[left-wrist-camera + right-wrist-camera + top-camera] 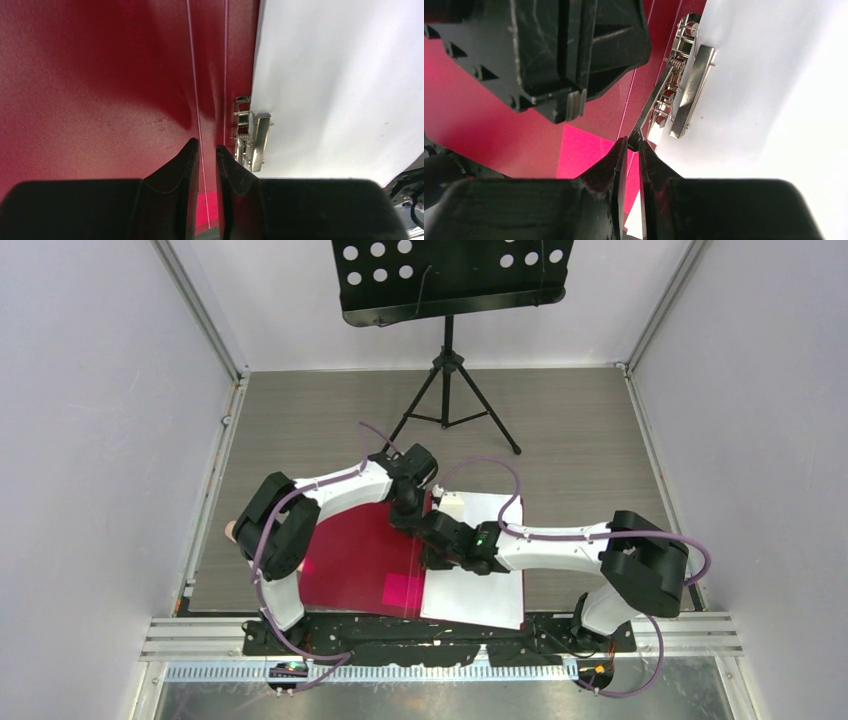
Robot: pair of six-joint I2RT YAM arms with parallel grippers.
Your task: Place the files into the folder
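The files (478,590) lie in the folder (350,560); right fingers (606,170) pinch the clip (689,90), left fingers (175,170) narrowly apart.

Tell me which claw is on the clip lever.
The right claw: its tips pinch the clip lever; the left claw sits over bare red folder.

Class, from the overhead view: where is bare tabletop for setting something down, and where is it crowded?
Free: the table's far band between folder and back wall, either side of the tripod. Right of the files is bare, though the right arm overhangs. Crowded: the folder's spine, where left fingers and right fingers meet by the spring clip.
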